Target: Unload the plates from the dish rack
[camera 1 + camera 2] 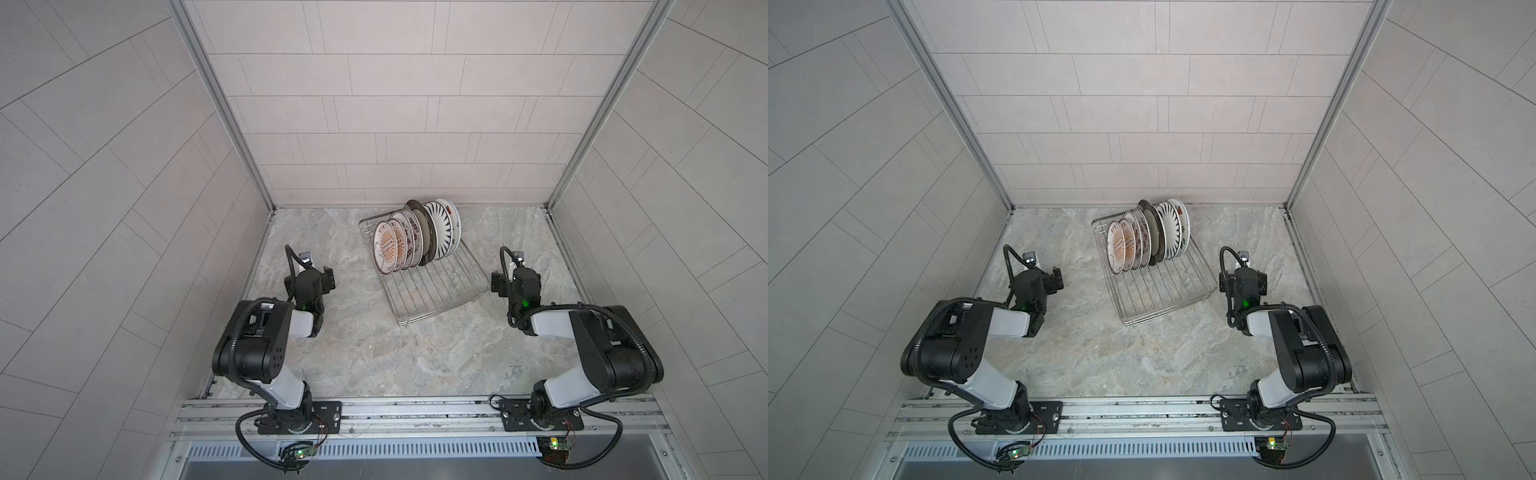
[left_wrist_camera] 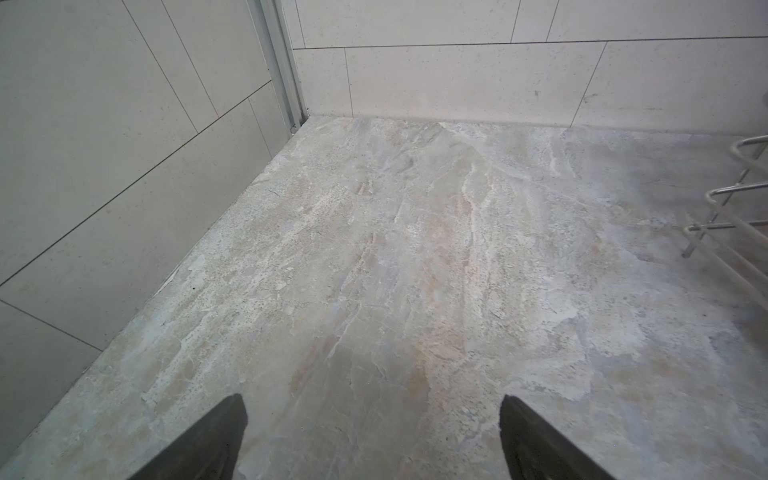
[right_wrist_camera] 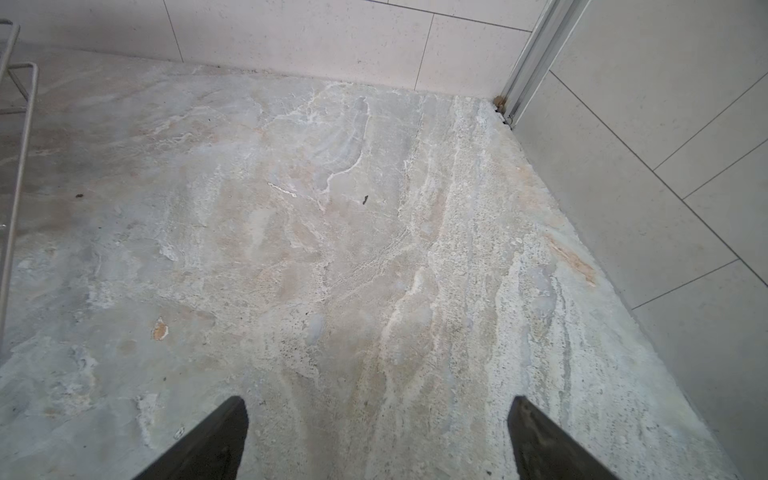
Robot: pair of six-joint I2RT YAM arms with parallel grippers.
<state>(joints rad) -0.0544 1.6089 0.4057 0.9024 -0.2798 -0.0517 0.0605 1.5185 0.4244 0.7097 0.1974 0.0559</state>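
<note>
The left hand [image 2: 372, 397] and right hand [image 3: 378, 397] gape wide, empty (bare tabletop [image 2: 415, 270] ahead). Wrist views catch only dish rack [image 2: 731, 190] wire; both top views show the plates [image 1: 415, 239] between them.

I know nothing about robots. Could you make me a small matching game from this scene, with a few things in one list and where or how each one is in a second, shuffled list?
Things:
1. frontmost orange sunburst plate
2. black-striped plate
3. dish rack
4. left gripper

Places or states:
A. stands on the marble table
B. open and empty, left of the rack
C. left end of the plate row
D. near the right end of the plate row

Pairs: 1-C, 2-D, 3-A, 4-B.
</note>
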